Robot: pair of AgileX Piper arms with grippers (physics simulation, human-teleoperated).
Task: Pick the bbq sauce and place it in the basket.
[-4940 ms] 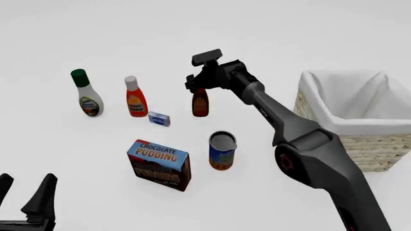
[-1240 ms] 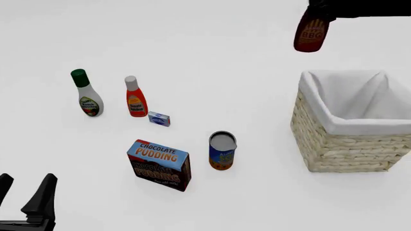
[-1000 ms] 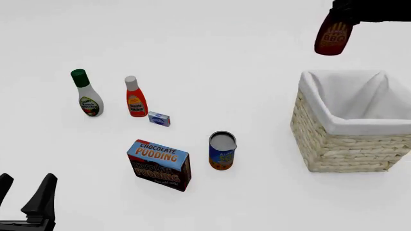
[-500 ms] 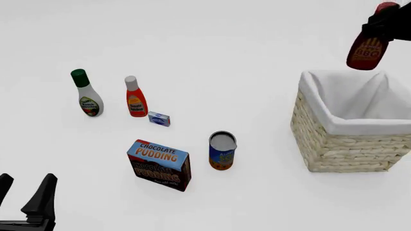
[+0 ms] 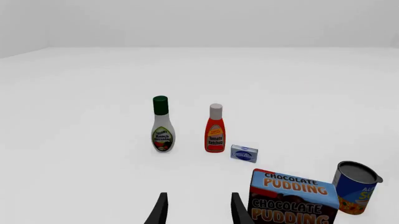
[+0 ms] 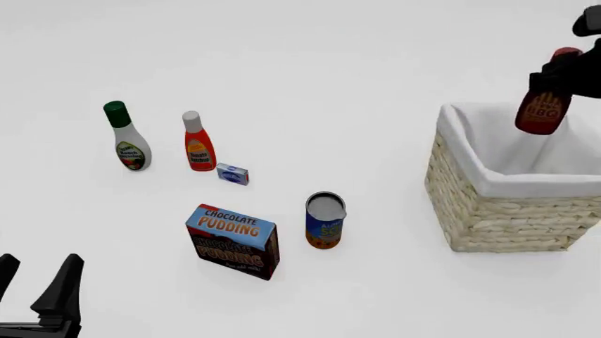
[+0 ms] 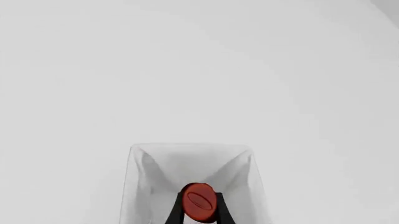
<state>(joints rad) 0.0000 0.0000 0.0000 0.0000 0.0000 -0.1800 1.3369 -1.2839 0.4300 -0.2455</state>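
The bbq sauce (image 6: 544, 108), a dark reddish-brown bottle with a red cap, hangs in my right gripper (image 6: 556, 76) over the open basket (image 6: 511, 204), above its white lining. The right wrist view looks down on the red cap (image 7: 199, 208), held between the two fingers, with the basket's lined opening (image 7: 149, 172) below. My left gripper (image 6: 38, 285) is open and empty at the near left of the table; its two fingertips show in the left wrist view (image 5: 197, 210).
A white bottle with a green cap (image 6: 125, 136), a red-orange bottle with a white cap (image 6: 197, 141), a small blue box (image 6: 232, 173), a chocolate pudding box (image 6: 232, 240) and a can (image 6: 325, 220) stand left of the basket.
My right gripper has carried the bbq sauce from its spot on the table up, rightward and then down, so it now hangs over the basket. The left arm has not moved.
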